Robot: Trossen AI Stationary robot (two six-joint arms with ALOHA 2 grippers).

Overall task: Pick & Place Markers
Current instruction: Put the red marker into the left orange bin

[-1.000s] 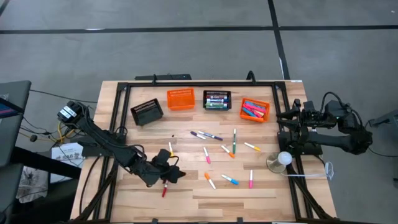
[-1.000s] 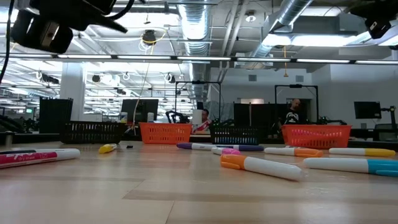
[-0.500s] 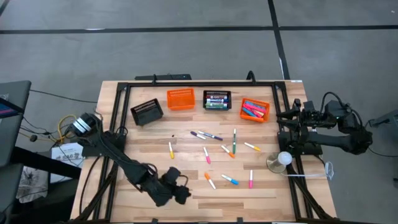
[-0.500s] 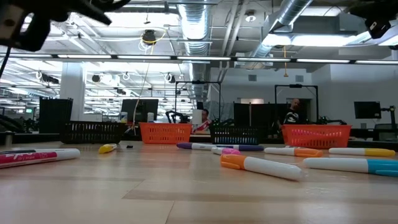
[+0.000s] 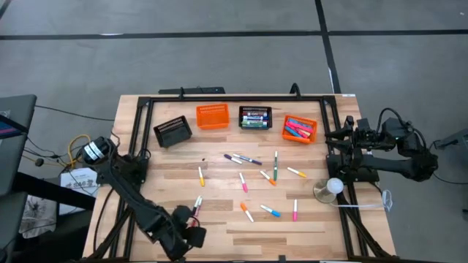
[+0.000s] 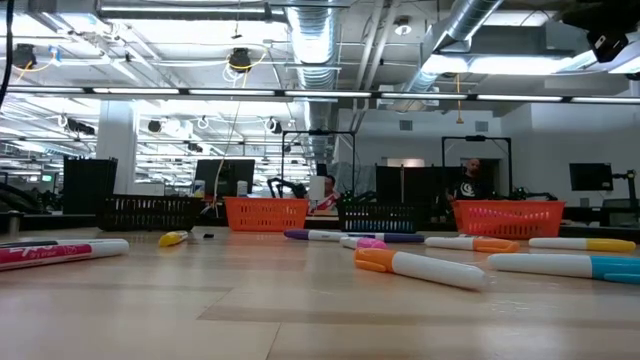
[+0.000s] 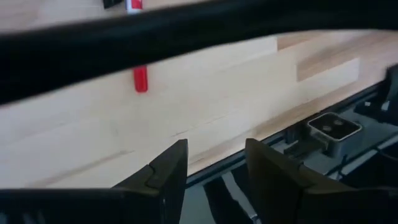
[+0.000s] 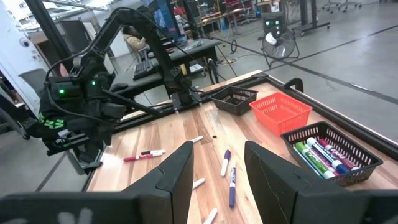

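A: What has moved?

B: The left gripper [image 5: 191,235] has swung back to the counter's [image 5: 219,226] near edge, leaving a red marker [image 5: 196,206] lying just beside it. Its fingers [image 7: 166,171] are parted, holding nothing.

A: And the right gripper [image 8: 216,163]?

B: Parked above the counter's right side, fingers apart and empty. The other markers [image 5: 259,179] lie scattered mid-counter, more inside 2 baskets [image 5: 300,128].

The left arm's dark two-fingered pincer [image 5: 191,235] sits low at the bench's front edge (fingers parted, nothing between); the right arm's dark pincer [image 8: 214,167] waits far off at the right side, parted.
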